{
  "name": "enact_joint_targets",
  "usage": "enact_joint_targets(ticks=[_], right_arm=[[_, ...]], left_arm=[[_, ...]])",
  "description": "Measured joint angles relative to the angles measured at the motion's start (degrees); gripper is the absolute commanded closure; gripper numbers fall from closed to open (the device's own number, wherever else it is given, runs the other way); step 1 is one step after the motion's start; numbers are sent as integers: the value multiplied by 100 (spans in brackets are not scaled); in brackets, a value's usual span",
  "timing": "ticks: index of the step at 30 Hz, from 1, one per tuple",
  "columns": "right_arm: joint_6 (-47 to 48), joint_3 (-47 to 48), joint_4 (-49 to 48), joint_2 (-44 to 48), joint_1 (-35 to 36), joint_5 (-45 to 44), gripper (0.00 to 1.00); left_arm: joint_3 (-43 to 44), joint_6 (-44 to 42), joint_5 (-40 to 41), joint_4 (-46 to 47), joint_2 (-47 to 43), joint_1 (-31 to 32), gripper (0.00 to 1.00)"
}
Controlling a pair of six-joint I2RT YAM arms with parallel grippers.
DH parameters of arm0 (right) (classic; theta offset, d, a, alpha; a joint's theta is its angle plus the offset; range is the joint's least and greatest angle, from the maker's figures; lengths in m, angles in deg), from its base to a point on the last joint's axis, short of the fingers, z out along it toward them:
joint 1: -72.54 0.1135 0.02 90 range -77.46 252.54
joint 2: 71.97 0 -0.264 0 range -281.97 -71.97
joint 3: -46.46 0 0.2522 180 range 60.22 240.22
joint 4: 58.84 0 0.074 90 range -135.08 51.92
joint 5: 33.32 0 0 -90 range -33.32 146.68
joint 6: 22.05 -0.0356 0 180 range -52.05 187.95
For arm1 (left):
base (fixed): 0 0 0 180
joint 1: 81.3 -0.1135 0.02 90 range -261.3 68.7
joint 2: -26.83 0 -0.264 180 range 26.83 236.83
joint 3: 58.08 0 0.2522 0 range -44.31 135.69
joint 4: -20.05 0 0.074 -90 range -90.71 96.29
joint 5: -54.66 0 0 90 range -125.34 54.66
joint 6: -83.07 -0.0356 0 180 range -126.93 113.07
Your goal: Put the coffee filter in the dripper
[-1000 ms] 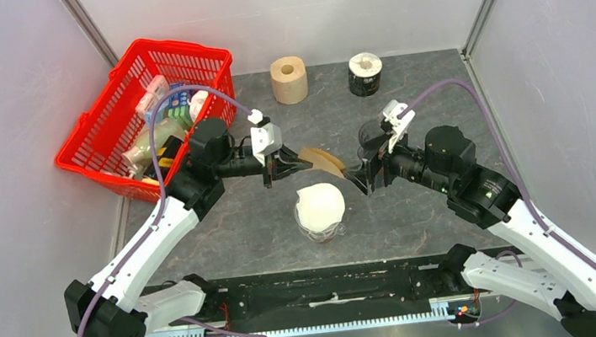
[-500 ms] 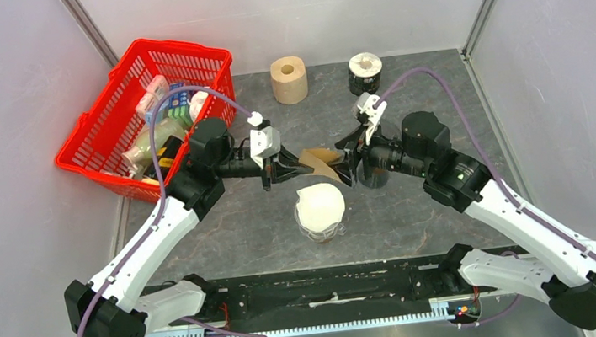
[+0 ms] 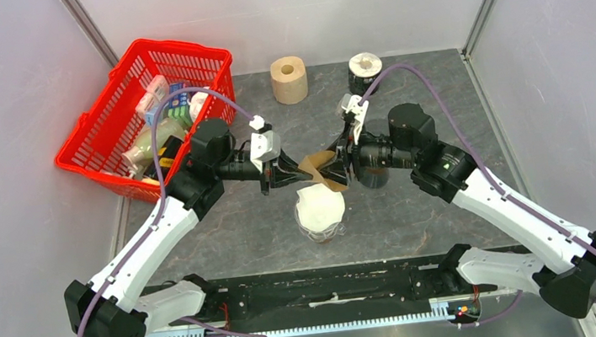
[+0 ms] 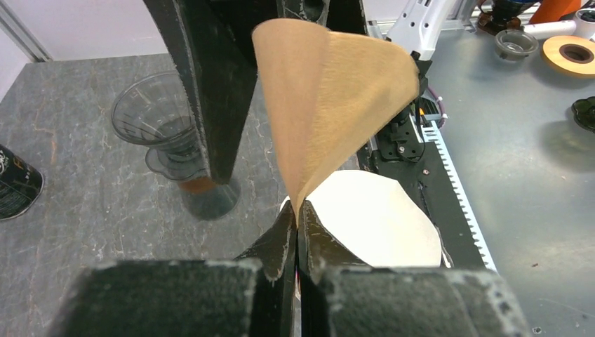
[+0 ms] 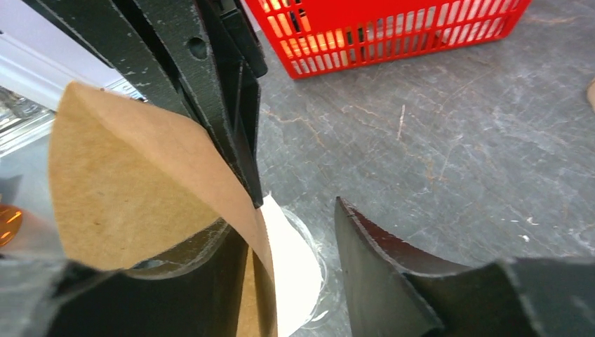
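Note:
My left gripper [image 4: 296, 210] [image 3: 293, 171] is shut on the pointed end of a brown paper coffee filter [image 4: 330, 105] [image 3: 318, 166], held in the air with its mouth fanned out toward the right arm. Facing it, my right gripper [image 5: 291, 225] [image 3: 343, 163] is at the filter's [image 5: 126, 189] mouth. Its jaws stand apart, one finger tucked behind the paper wall, the other finger [image 5: 393, 274] well clear of it. The dripper [image 4: 151, 116], a ribbed clear glass cone on a foot, stands on the table beyond the filter. In the top view the right arm mostly hides it.
A white paper filter in a clear glass cup [image 3: 320, 208] sits just below the two grippers. A red basket [image 3: 144, 110] with several items is at the back left. A tan roll [image 3: 289, 79] and a black can [image 3: 365, 73] stand at the back.
My right gripper has moved left to the filter's open end, and its jaws have narrowed. The left gripper has kept its grip and barely moved.

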Motion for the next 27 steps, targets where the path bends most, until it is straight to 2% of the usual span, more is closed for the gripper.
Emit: enact_joint_targets(ticks=[3, 7, 9, 11, 14, 15, 17, 18, 22, 27], right_arm=[[-4, 4, 0, -22, -2, 186, 68], [-55, 15, -17, -42, 13, 402, 86], [-81, 22, -31, -59, 13, 476, 100], [-120, 26, -35, -61, 13, 485, 100], [-240, 33, -33, -50, 15, 267, 100], [-267, 37, -26, -39, 26, 155, 100], [-341, 44, 13, -2, 39, -142, 100], [-374, 44, 46, 24, 39, -352, 100], [-476, 122, 289, 109, 39, -1451, 100], [-400, 487, 566, -9, 39, -3016, 100]], left_arm=[[0, -7, -13, -48, -2, 0, 98], [0, -17, -13, -44, -2, 0, 98], [0, -17, 2, -42, -2, 0, 98], [0, -15, 46, -37, -2, 0, 97], [0, -9, 144, -7, -26, 2, 78], [0, 22, 216, 39, -37, 2, 67], [-7, 157, 393, 177, -96, 0, 27], [-17, 273, 496, 299, -144, 2, 19], [-173, 981, 1156, 940, -452, 9, 16], [-63, 2450, 2857, 1351, -581, 17, 14]])
